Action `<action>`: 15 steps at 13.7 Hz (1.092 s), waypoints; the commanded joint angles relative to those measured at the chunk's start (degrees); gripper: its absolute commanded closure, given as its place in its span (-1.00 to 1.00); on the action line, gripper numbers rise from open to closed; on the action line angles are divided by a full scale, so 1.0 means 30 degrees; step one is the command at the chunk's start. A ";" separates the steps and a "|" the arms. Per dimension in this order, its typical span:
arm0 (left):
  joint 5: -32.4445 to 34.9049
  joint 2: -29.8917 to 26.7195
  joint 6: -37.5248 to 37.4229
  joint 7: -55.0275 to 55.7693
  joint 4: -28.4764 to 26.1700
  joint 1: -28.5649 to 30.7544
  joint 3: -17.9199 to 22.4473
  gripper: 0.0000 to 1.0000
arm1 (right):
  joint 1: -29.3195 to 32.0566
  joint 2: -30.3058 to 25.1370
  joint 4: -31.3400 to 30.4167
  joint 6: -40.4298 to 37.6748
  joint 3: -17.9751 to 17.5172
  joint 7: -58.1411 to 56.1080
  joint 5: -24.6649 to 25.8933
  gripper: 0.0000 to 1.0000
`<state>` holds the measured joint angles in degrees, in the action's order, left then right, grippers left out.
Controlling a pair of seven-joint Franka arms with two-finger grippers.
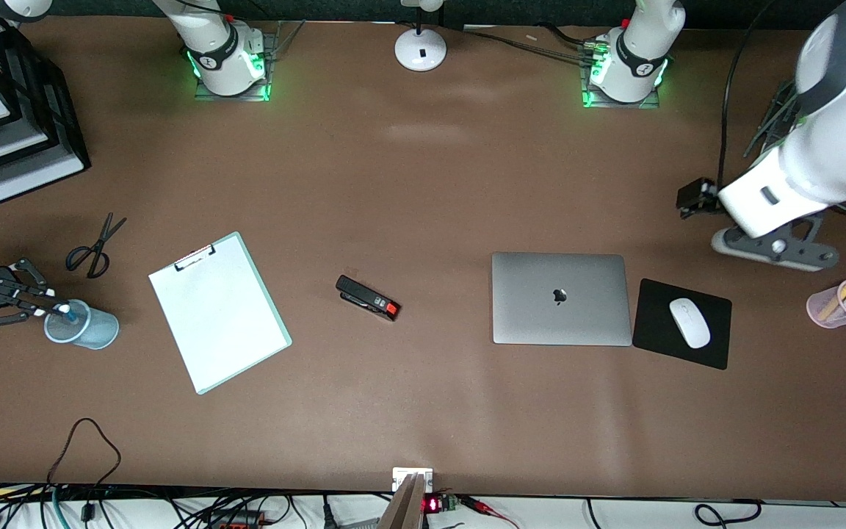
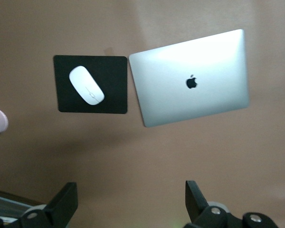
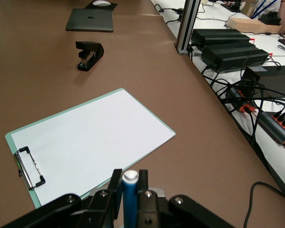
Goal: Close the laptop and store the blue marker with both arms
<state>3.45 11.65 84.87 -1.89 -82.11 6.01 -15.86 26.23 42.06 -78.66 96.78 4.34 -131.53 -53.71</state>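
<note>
Nearest us on the brown counter [image 1: 423, 411] lies the clipboard [image 1: 219, 312], with the stapler [image 1: 368, 297] beside it, neither in the way. We see the laptop [image 1: 560, 298] already shut flat beside the mouse pad [image 1: 682, 323], the left tool [image 2: 130, 202] released and still moving above. Only storing remains, we judge: the right tool [image 1: 48, 307] is clenched on the blue marker [image 3: 129, 199] over the pale blue cup [image 1: 82, 325] at the right arm's end.
</note>
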 commanded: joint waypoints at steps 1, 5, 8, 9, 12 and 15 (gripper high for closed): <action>-0.1354 -0.3582 0.2956 -0.2000 -0.5045 -0.0737 0.2261 -1.00 | 0.0427 0.0980 0.1170 -0.0093 -0.0244 -0.0396 -0.0495 1.00; -0.1736 -0.4704 0.5224 -0.2126 -0.7258 -0.2530 0.5140 -1.00 | 0.0544 0.1537 0.1347 0.0112 -0.0244 -0.0367 -0.0495 1.00; -0.0426 -0.4821 0.5166 -0.1224 -0.7054 -0.2501 0.4442 -1.00 | 0.0632 0.1655 0.1347 0.0229 -0.0244 -0.0367 -0.0495 1.00; -0.0127 -0.4850 0.4818 -0.0115 -0.7083 -0.2530 0.4379 -1.00 | 0.0661 0.1742 0.1347 0.0229 -0.0244 -0.0367 -0.0495 0.99; -0.1027 -0.4733 0.5192 0.0043 -0.6995 -0.2530 0.4582 -1.00 | 0.0778 0.1948 0.1347 0.0229 -0.0244 -0.0396 -0.0495 0.99; -0.1120 -0.4997 0.5429 0.0101 -0.7053 -0.2706 0.4759 -1.00 | 0.0924 0.2123 0.1347 0.0229 -0.0244 -0.0396 -0.0495 0.99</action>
<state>0.94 -1.41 100.33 -2.28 -101.95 -1.50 -2.36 27.81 47.04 -76.28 97.89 4.33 -131.66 -53.77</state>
